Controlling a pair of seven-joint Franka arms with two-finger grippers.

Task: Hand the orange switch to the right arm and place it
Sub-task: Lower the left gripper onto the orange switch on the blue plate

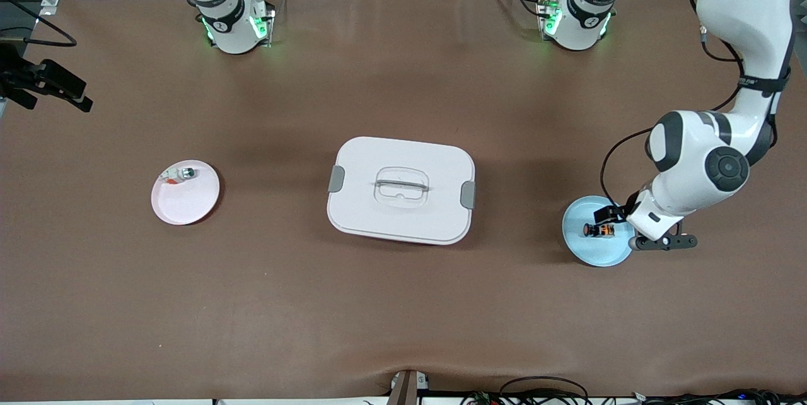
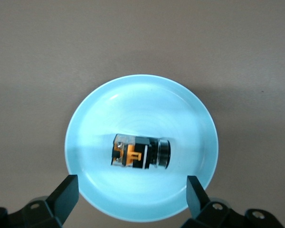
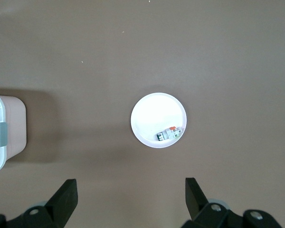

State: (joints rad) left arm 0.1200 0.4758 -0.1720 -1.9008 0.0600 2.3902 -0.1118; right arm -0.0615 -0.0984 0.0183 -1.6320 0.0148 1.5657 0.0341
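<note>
Lidded white box (image 1: 401, 190) mid-frame. Blue plate (image 1: 583, 252) at lower right, orange switch (image 1: 599, 229) lying on its side in it, long axis seemingly across the gap between the fingers. Left gripper (image 2: 132, 194) just above, jaws wide, empty. Right gripper (image 3: 131, 194) high over the pink plate (image 1: 189, 206) at left, wide too, waiting.

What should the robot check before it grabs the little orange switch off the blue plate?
1. Orange switch lies on its side in the blue plate: ok.
2. Left tool is above the plate, fingers open: ok.
3. Switch sits between the open fingers: cannot tell; it shows just past the fingertips.
4. Nothing else is in the plate: ok.
5. Right tool is open, up over the table near the pink plate: ok.
6. White lidded box at mid-table stands apart from both plates: ok.
</note>
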